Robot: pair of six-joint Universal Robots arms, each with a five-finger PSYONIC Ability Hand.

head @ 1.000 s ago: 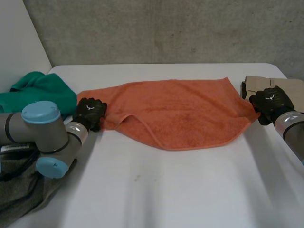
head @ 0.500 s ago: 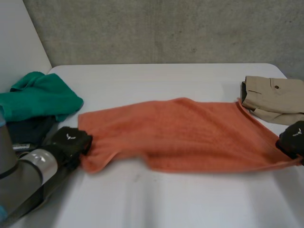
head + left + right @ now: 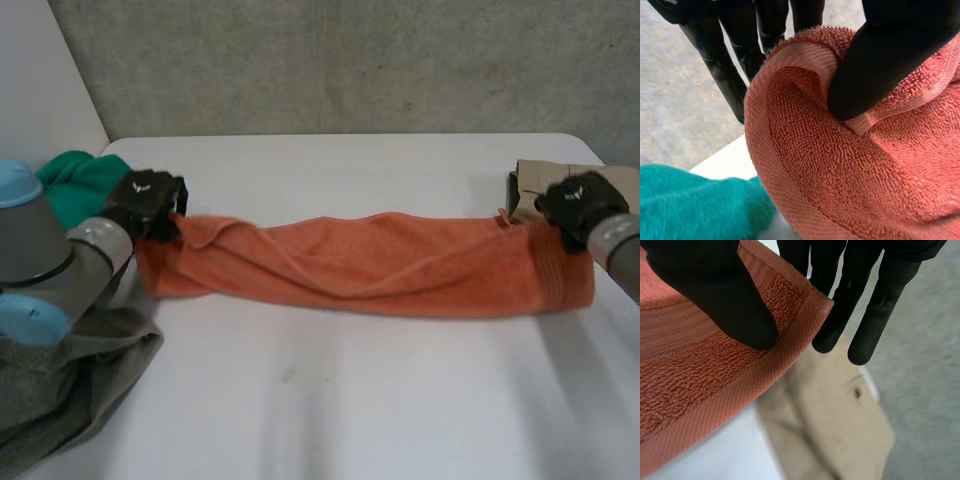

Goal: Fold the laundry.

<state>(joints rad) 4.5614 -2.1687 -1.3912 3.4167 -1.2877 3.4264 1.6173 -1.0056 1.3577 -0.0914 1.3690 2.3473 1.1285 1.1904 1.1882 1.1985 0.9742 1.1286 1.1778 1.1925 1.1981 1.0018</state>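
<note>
Bare lab: concrete wall (image 3: 350,60), plain white table (image 3: 400,400).

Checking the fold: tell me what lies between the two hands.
The orange towel, spanning from left hand to right hand, in the head view.

Soft, even light from overhead. White table (image 3: 350,400) bright. Thin dim shadow runs under the towel (image 3: 400,265) along its near edge. Grey wall (image 3: 350,60) behind is darker.

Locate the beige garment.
Head view: the beige garment lies at the right edge of the table, behind the right hand and the right end of the orange towel.
</note>
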